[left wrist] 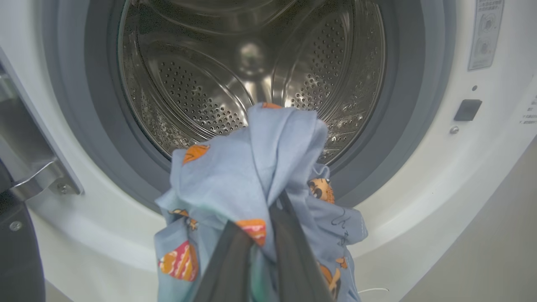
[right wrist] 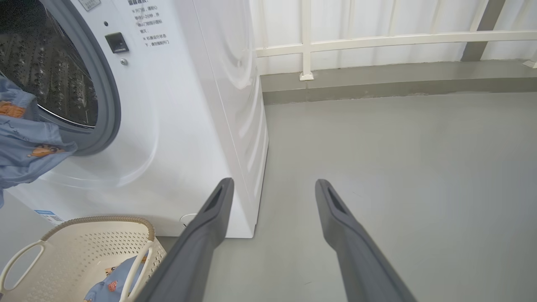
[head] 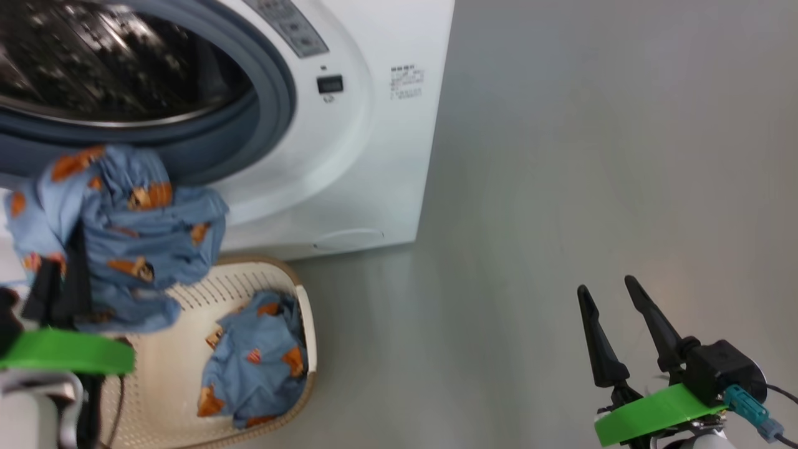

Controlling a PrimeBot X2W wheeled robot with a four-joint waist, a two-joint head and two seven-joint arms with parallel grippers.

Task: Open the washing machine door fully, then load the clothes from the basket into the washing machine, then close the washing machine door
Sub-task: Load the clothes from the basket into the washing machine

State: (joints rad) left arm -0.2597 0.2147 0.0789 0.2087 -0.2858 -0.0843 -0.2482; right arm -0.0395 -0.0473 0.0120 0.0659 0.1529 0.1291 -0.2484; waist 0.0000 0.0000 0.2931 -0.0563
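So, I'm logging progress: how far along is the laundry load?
Done: the washing machine stands open, and its drum looks empty. In hand: the left gripper is shut on one blue garment at the gasket. Left: a second garment lies in the basket, then shutting the machine. The right gripper is open and empty.
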